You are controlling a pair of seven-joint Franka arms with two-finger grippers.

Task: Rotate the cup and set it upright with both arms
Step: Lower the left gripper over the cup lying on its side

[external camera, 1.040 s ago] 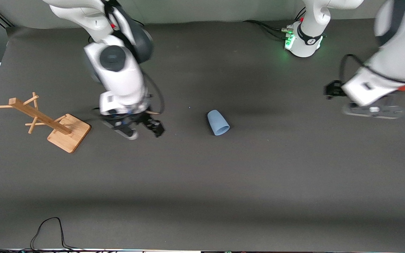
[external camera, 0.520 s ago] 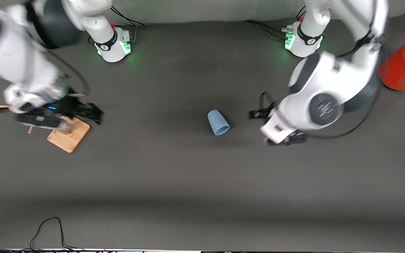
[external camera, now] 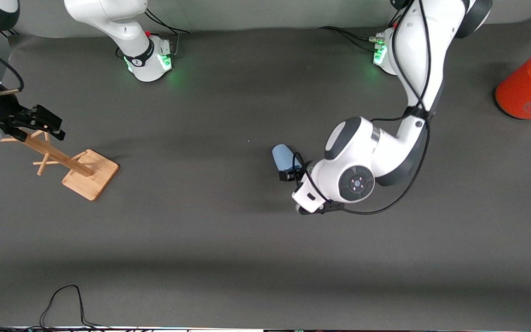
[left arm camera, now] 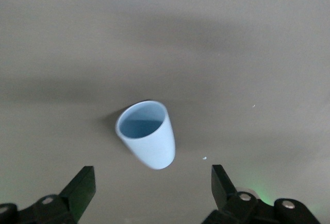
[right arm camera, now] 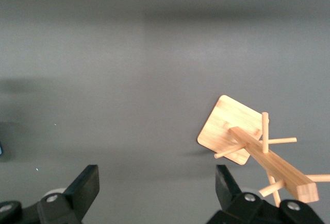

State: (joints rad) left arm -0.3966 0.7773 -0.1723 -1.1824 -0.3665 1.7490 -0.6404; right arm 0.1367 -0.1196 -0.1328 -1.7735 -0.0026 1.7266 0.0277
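Where seen from the front: cup (external camera: 284,156) lying on its side mid-table on the dark table (external camera: 228,230), mouth end under the left gripper (external camera: 293,174), whose spread cannot be told from this angle; right gripper (external camera: 39,122) up over the wooden peg rack (external camera: 69,163) at the right arm's end; orange can (external camera: 530,87) standing on the left arm's side, well apart from the cup

From the left wrist: cup (left arm camera: 147,140) on its side, mouth showing, left gripper (left arm camera: 153,190) spread wide, no contact

From the right wrist: right gripper (right arm camera: 157,190) spread wide, holding nothing, above the peg rack (right arm camera: 258,147)
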